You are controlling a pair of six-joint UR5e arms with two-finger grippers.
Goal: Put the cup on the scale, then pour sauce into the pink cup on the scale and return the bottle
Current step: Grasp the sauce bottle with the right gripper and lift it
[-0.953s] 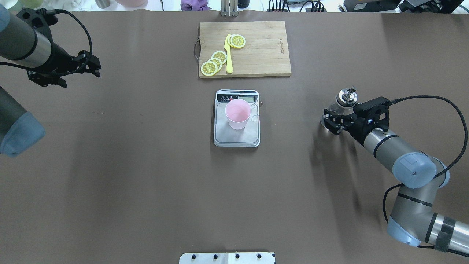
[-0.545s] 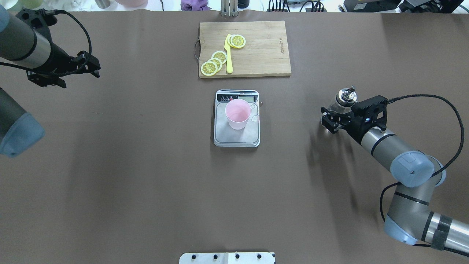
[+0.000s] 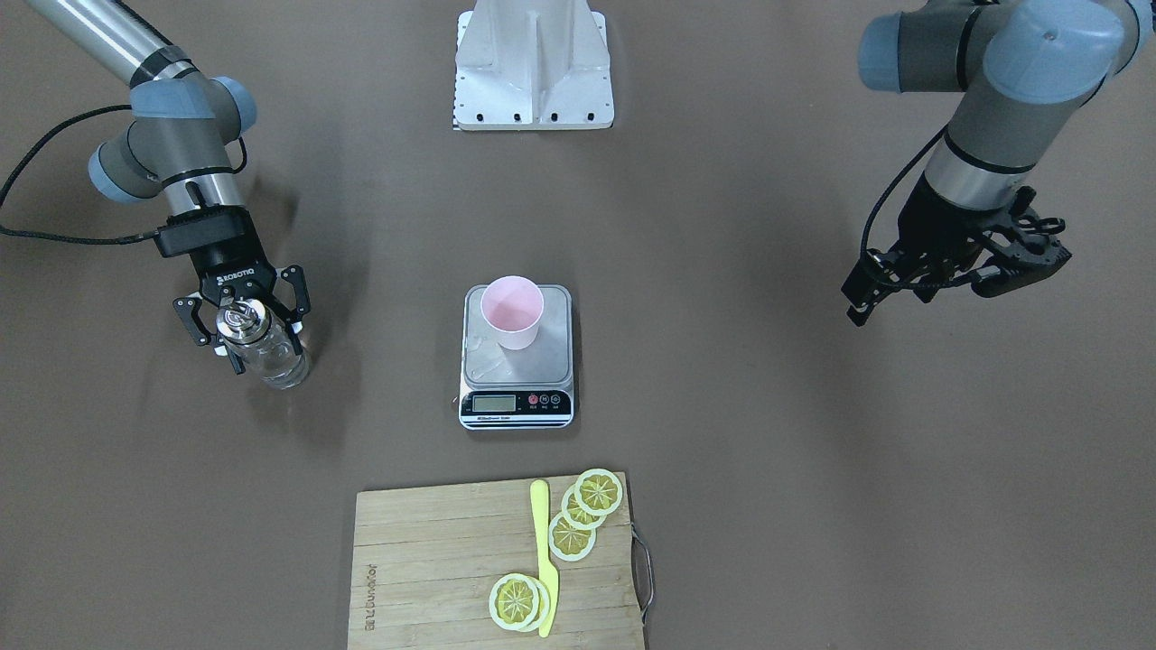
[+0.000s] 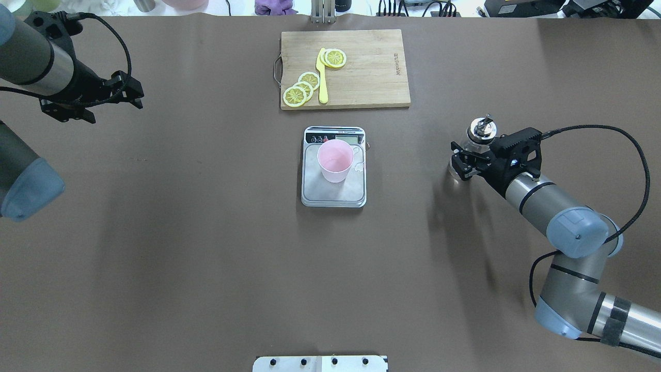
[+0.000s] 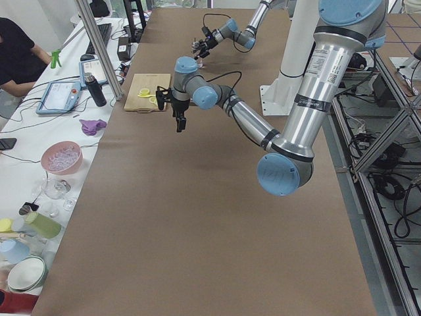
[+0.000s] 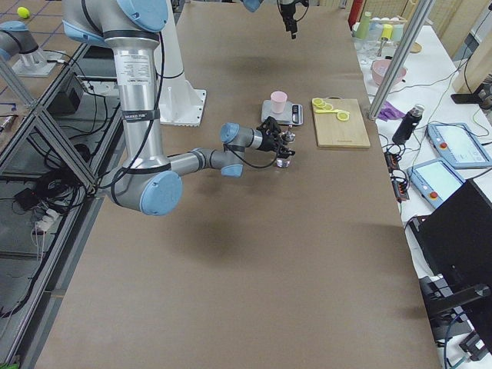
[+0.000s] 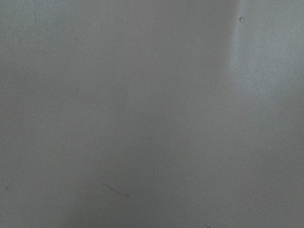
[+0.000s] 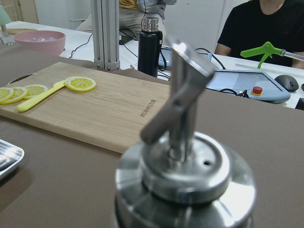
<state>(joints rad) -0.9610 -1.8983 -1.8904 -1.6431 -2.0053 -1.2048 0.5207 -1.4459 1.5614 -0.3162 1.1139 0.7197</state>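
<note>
Cutting board (image 4: 372, 77), lemon slices (image 4: 302, 88) beyond scale (image 4: 333, 199); right claw (image 4: 458, 163) holds bottle (image 4: 479, 130).

The left wrist-mounted view is filled by a flat, matte grey table surface (image 7: 142, 104). A paler band (image 7: 259, 61) runs down the upper right. A small bright speck (image 7: 241, 19) lies near the top right. A faint short streak (image 7: 115, 190) marks the lower left-centre.

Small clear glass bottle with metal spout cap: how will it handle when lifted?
Likely rigid yet slippery: the small clear glass bottle has a smooth wall, giving the right tool little friction. Probably top-heavy under its bulky metal spout cap, so apt to tip when set down. Glass: fragile if dropped.
</note>
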